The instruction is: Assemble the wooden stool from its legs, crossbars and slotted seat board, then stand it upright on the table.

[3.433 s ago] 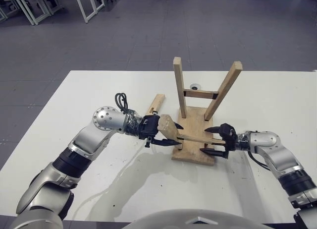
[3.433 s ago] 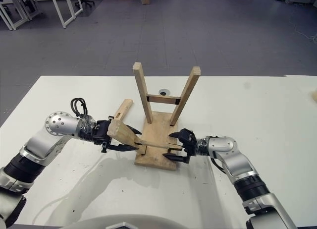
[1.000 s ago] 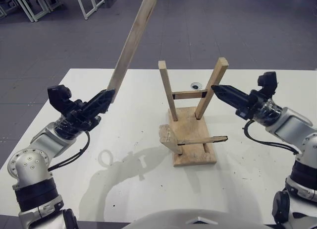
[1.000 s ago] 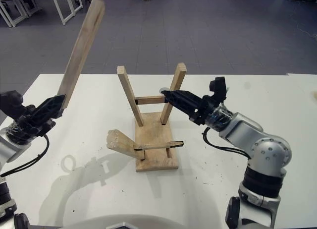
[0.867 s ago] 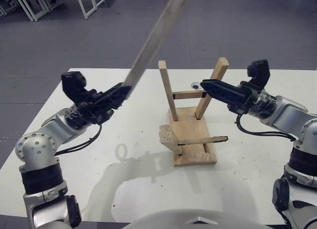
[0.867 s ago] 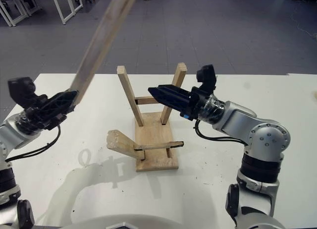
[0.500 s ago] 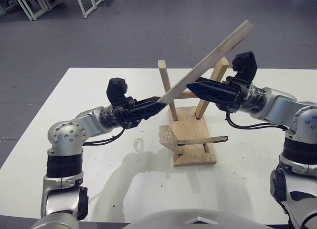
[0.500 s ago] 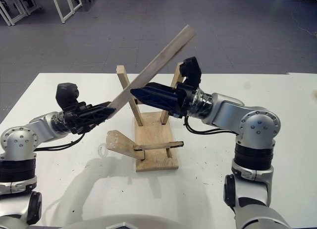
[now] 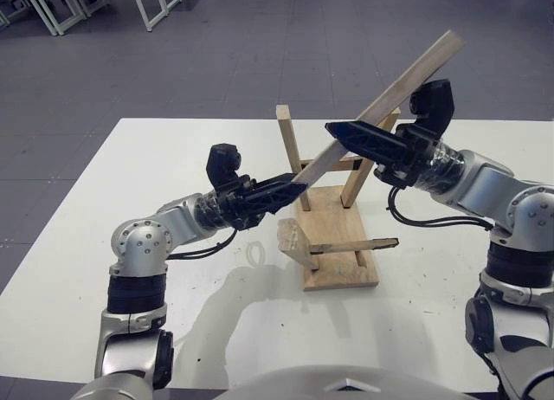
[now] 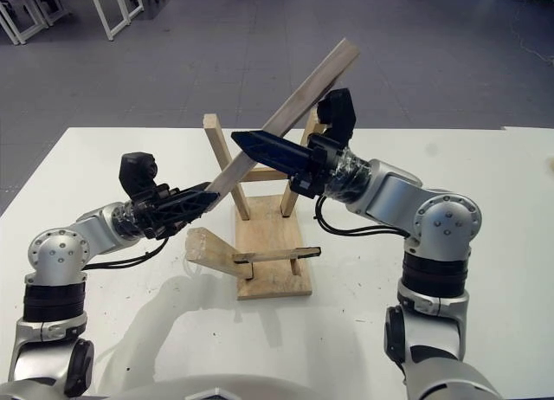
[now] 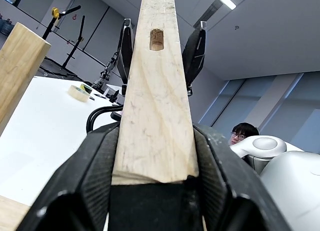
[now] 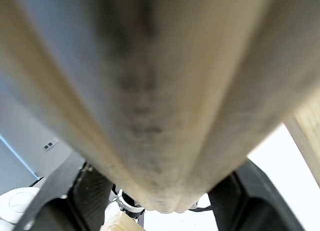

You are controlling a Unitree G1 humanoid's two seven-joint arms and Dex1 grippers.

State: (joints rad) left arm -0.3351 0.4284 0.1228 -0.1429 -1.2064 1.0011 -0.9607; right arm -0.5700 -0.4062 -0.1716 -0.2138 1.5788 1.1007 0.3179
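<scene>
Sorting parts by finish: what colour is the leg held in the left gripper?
The leg is pale natural wood; left wrist view shows it best.

The leg (image 9: 381, 97) and the seat board (image 9: 339, 266) beneath it were pale, bare, grained wood. The left pincer (image 9: 290, 188) and right pincer (image 9: 346, 133) were black. The surface (image 9: 450, 331) was white.

Arms angled inward, left end effector (image 9: 297, 186) clamped, right end effector (image 9: 339, 132) higher.

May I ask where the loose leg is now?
In the head views the loose leg slopes up rightward above the upturned stool, lower end in the left gripper, right gripper at its middle.
</scene>
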